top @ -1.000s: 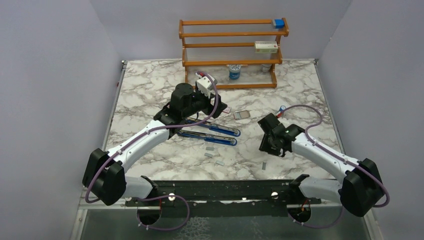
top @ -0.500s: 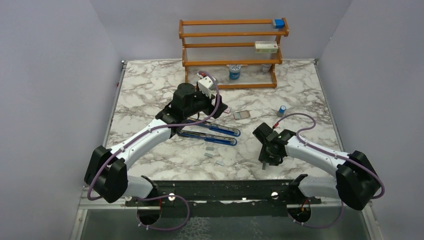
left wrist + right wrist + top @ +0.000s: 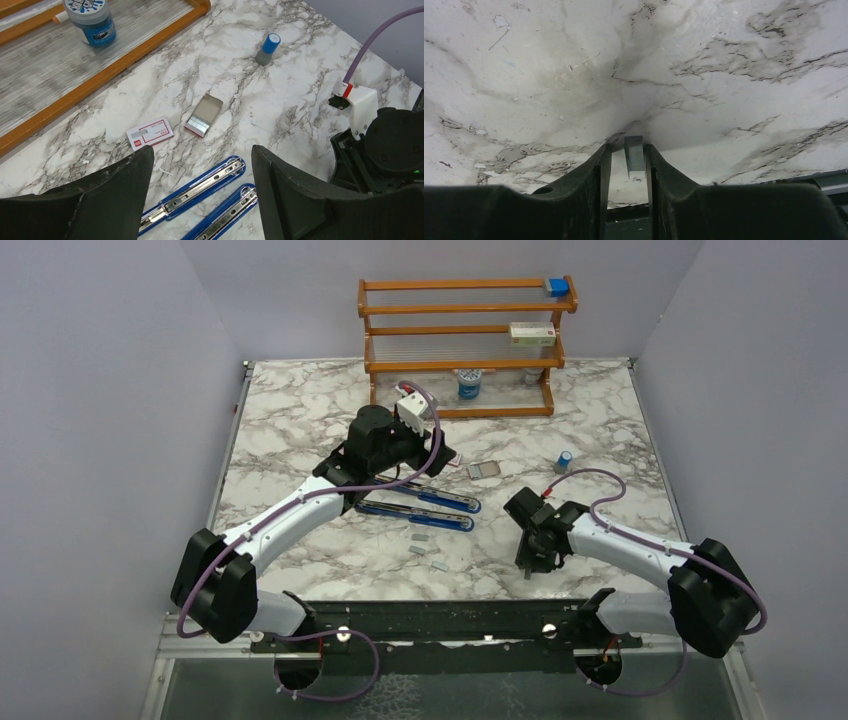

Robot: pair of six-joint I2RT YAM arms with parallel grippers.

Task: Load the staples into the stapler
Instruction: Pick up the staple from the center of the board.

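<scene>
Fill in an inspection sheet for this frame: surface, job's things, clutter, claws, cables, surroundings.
Surface: marble table, nothing spilled.
Job's things: stapler opened flat at centre; loose staples on its near side.
Clutter: pink-and-white box, grey tray, small blue cylinder.
Claws: left claw open above the stapler; right claw narrowly open, straddling one staple strip.
Cables: purple cable along each arm, no snag seen.
Surroundings: wooden rack holding jar, blue block, white box.

Wooden rack [image 3: 460,365] (blue jar [image 3: 90,20] on its lowest shelf); pink-and-white box [image 3: 149,133] just beside grey tray [image 3: 204,116].
</scene>
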